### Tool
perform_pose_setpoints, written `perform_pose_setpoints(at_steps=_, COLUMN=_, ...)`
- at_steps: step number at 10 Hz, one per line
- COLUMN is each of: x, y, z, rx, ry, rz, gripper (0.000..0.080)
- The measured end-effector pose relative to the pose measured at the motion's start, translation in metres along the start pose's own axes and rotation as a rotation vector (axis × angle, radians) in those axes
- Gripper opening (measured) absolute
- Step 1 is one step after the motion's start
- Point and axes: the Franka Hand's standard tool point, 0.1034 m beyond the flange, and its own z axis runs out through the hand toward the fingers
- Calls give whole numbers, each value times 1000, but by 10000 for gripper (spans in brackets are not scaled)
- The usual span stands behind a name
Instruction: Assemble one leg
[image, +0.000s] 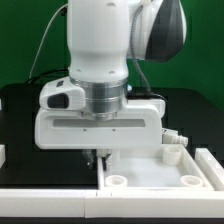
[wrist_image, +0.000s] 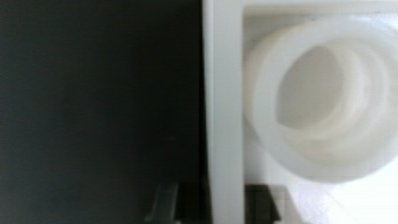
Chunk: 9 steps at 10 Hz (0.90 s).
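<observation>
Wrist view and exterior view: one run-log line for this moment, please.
gripper: low at panel edge | jaws: astride that edge, grip unclear | socket: empty | leg: at panel's far corner, not held

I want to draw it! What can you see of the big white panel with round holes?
The white panel looks like smooth plastic, with a raised rim and round sockets at its corners. It lies flat on the black table, toward the exterior view's right. A white leg sits at its far corner. The pincer hangs at its edge, fingers either side of the rim; touching is unclear.
</observation>
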Motion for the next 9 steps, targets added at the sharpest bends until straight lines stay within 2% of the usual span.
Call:
perform_pose_setpoints(at_steps=3, x=0, y=-14, z=0, rx=1, ry=-19, rz=12, gripper=55)
perform_pose_setpoints(at_steps=6, x=0, y=-14, z=0, rx=-22, ry=-26, rz=46, gripper=55)
perform_pose_setpoints(at_steps=9, x=-1, y=-14, z=-1, rx=-23, ry=-29, rz=42, gripper=57)
